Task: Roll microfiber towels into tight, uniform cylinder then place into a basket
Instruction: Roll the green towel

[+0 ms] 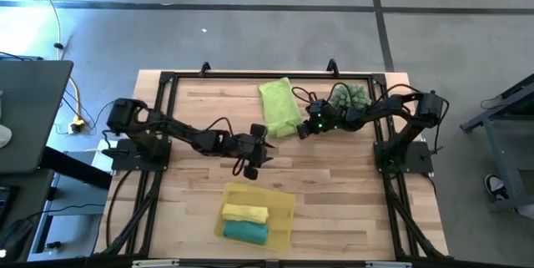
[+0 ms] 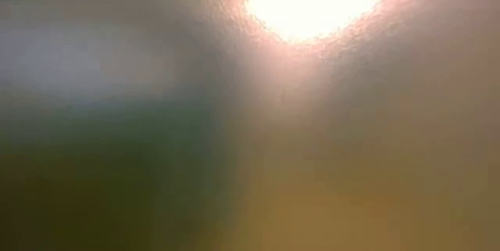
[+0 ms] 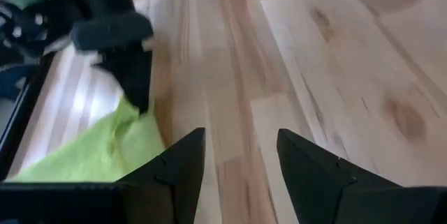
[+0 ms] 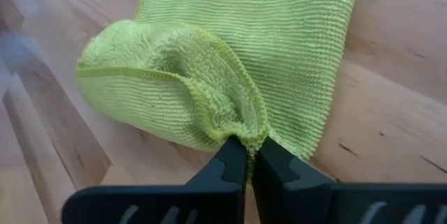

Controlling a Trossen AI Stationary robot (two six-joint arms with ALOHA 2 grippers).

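The lime green towel lies flat on the table's far middle, with its near end raised and curled over. My right gripper is at that end and is shut on the towel. My left gripper is open and empty. It hovers just left of the towel's near end and touches nothing. The yellow basket stands near the front edge. In it lie a rolled yellow towel and a rolled teal towel. The low view is a blur. My right gripper pinches the lime towel's hemmed edge between its two fingertips, at a gathered fold on the towel's near end. The fingers come from the table's right, slanting down. The held end is lifted and curled over, and the rest of the towel lies flat on the table.
A spiky green ball-shaped plant stands at the far right, close behind my right arm. A black frame rail runs around the tabletop. Bare wood shows between the towel and the basket.
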